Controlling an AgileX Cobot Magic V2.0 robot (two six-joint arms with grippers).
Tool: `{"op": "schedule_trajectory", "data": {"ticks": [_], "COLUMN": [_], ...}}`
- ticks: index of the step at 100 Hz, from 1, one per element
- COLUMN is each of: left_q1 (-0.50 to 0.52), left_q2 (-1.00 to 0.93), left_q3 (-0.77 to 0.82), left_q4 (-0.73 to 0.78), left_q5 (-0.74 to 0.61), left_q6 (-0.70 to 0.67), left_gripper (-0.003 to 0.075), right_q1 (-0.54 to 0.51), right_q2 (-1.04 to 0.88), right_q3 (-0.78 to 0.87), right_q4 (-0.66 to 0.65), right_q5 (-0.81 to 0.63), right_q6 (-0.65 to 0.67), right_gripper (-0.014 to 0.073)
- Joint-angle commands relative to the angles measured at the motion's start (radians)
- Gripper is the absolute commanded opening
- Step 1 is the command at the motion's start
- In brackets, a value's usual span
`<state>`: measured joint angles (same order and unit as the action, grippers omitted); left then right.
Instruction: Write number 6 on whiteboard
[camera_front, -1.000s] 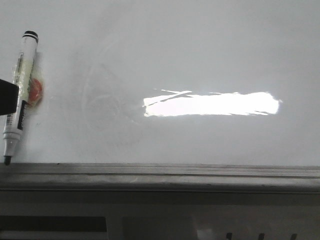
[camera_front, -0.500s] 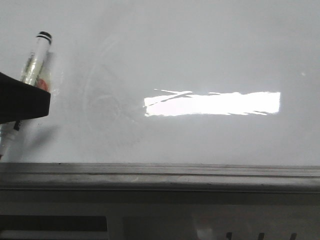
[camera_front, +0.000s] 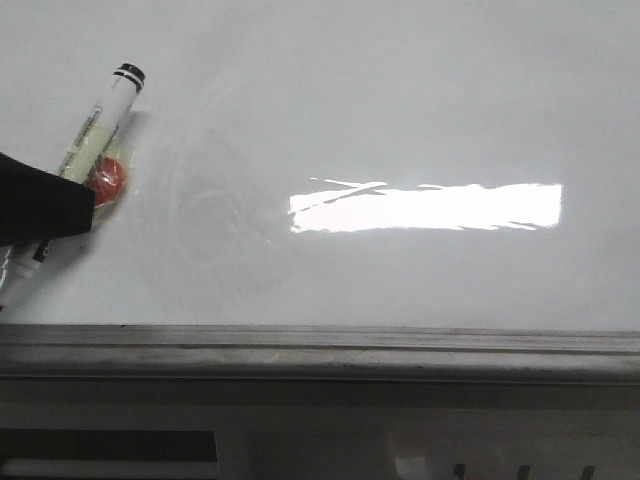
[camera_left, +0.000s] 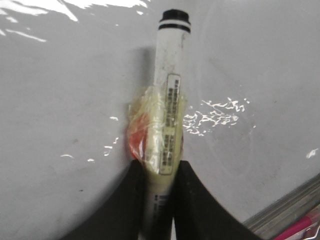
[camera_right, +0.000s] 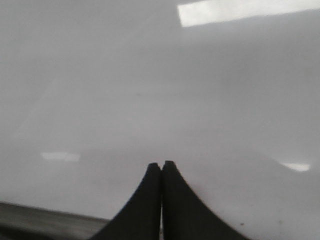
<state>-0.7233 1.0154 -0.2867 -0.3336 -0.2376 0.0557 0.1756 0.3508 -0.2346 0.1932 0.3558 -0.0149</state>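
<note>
The whiteboard (camera_front: 420, 90) fills the front view, glossy white with a grey metal ledge (camera_front: 320, 345) along its near edge. No black stroke of a number 6 shows on it; only faint erased smears (camera_front: 210, 200) show. My left gripper (camera_front: 55, 205) is at the far left, shut on a white marker (camera_front: 100, 130) with a black-ringed end and a red lump (camera_front: 108, 178) taped to it. The marker leans right; its writing tip is out of view. In the left wrist view the black fingers (camera_left: 190, 200) of the gripper (camera_left: 160, 167) clamp the marker (camera_left: 170, 75). My right gripper (camera_right: 161, 165) is shut and empty over the board (camera_right: 150, 90).
A bright glare patch (camera_front: 425, 207) lies mid-board. The ledge also shows in the left wrist view (camera_left: 285, 210), with something pink (camera_left: 300, 227) beyond it, and in the right wrist view (camera_right: 40, 215). Below the ledge in the front view is a grey frame (camera_front: 320, 440).
The marker has tilted from nearly upright to leaning right, its capped end moving right. My left gripper has come further into the front view. No new mark shows on the board.
</note>
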Motion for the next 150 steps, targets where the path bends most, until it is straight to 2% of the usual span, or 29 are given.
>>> {"op": "schedule_trajectory", "data": {"ticks": [1,21,31,38,55,62,80,105,117,138,147,150], "left_q1": [-0.001,-0.047,-0.09,-0.122,-0.169,-0.183,-0.235,-0.283,-0.305,-0.342,-0.342,-0.342], "left_q2": [0.02,0.013,0.013,0.013,0.013,0.013,0.013,0.013,0.013,0.013,0.013,0.013], "left_q3": [-0.018,-0.077,-0.114,-0.136,-0.15,-0.15,-0.15,-0.15,-0.15,-0.15,-0.15,-0.15], "left_q4": [-0.01,0.135,0.199,0.25,0.359,0.404,0.519,0.533,0.535,0.537,0.537,0.537], "left_q5": [0.029,0.029,0.029,0.021,-0.032,-0.032,-0.06,-0.069,-0.069,-0.084,-0.084,-0.09], "left_q6": [-0.006,-0.006,-0.006,-0.006,-0.006,-0.006,-0.006,-0.006,-0.006,-0.006,-0.006,-0.006], "left_gripper": [-0.002,-0.002,-0.002,-0.002,-0.002,-0.002,-0.002,-0.002,-0.002,-0.002,-0.002,-0.002], "right_q1": [0.041,0.122,0.187,0.252,0.435,0.5,0.624,0.739,0.775,0.778,0.778,0.778], "right_q2": [0.065,0.22,0.281,0.321,0.403,0.432,0.499,0.599,0.625,0.634,0.634,0.634], "right_q3": [-0.066,-0.193,-0.245,-0.285,-0.37,-0.399,-0.454,-0.493,-0.493,-0.493,-0.493,-0.493], "right_q4": [0.0,0.0,0.018,0.035,0.037,0.037,0.037,0.038,0.04,0.042,0.042,0.042], "right_q5": [-0.019,0.076,0.076,0.079,0.058,0.044,-0.002,-0.061,-0.116,-0.164,-0.171,-0.171], "right_q6": [-0.007,-0.015,-0.102,-0.121,-0.121,-0.121,-0.121,-0.121,-0.121,-0.121,-0.121,-0.121], "right_gripper": [-0.0064,-0.0064,-0.0046,0.0022,0.0304,0.0359,0.0365,0.0365,0.0365,0.0363,0.0309,0.0261]}}
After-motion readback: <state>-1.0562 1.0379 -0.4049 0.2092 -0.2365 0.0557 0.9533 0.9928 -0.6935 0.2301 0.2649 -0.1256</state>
